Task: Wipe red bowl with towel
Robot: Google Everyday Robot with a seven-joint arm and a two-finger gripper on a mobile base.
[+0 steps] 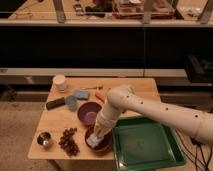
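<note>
Now your gripper [96, 138] presses the soft towel [93, 141] inside the glossy red bowl [104, 146]; jaws' state unclear; bowl may slide.

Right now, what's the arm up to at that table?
The robot's single arm reaches down into the red bowl at the table's front edge, its claw pressing the towel against the bowl's inside, mid-wipe by the look of it. The purple bowl sits just behind, a green tray to the right, a small steel cup at front left.
</note>
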